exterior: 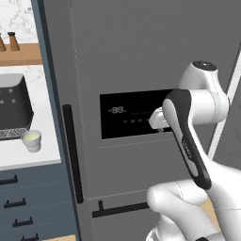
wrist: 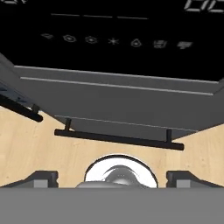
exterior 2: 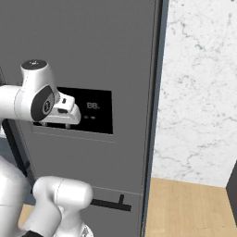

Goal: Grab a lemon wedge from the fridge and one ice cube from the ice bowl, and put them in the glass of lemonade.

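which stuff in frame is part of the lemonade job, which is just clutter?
Job:
- tall dark grey fridge, door shut
- small whitish tumbler of pale yellow-green lemonade, on the counter

Clutter:
- black coffee machine
- two brown shakers on a wooden shelf
- dark blue drawers

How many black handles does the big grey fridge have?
2 on the fridge: a tall vertical handle at its left edge, and a horizontal drawer handle low down. Others may be hidden.

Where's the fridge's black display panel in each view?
Left base view: black display panel mid-picture, partly behind the arm.
Right base view: left of centre, arm covering its left end.
Hand view: across the top, icons in a row.
Shared landmark: the drawer's horizontal bar handle below the panel.
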